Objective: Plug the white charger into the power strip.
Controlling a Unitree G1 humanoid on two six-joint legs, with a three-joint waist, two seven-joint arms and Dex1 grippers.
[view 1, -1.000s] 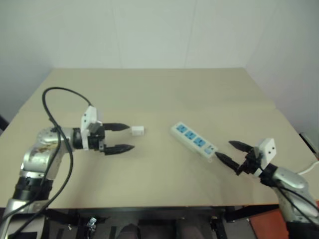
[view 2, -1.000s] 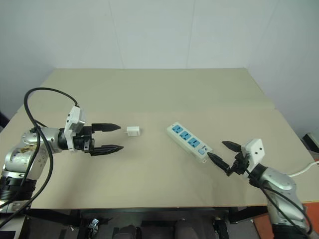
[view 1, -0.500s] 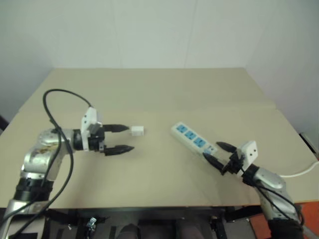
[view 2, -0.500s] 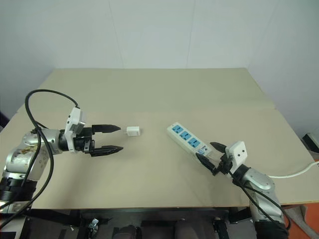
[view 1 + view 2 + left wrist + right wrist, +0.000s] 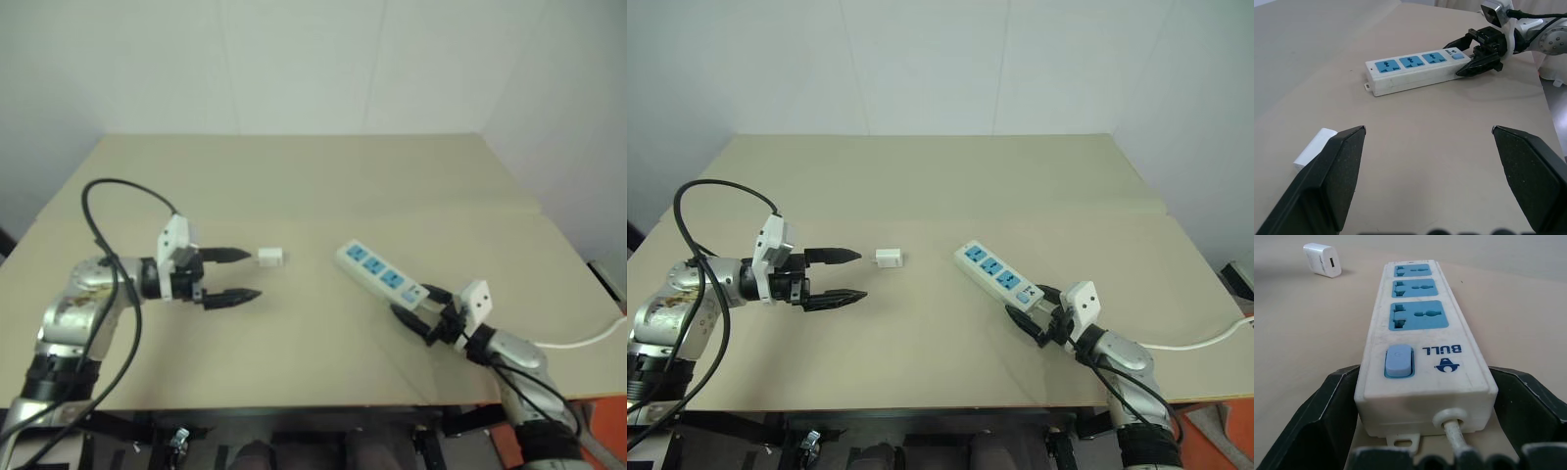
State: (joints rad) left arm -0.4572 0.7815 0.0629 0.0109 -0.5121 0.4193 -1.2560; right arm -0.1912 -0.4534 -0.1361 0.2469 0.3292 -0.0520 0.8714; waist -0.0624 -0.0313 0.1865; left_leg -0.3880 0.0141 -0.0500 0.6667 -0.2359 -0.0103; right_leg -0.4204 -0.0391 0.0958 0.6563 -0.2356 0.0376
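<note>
The white charger (image 5: 270,258) lies on the tan table, just past the upper fingertip of my left gripper (image 5: 253,273), which is open and level with nothing between its fingers. The power strip (image 5: 382,275) lies diagonally right of centre, with three blue socket faces up. My right gripper (image 5: 1027,305) is open at the strip's switch end. Its black fingers (image 5: 1317,421) stand one on each side of that end of the power strip (image 5: 1420,333). The left wrist view shows the charger (image 5: 1312,149) beside one finger and the power strip (image 5: 1415,71) beyond it.
The strip's thin white cord (image 5: 578,341) runs from the switch end off the table's right edge. A black cable (image 5: 108,196) loops above my left arm. The table's front edge (image 5: 294,406) lies close below both grippers.
My right gripper has moved left and down to the strip's switch end and now straddles it. The left gripper and the charger have stayed in place.
</note>
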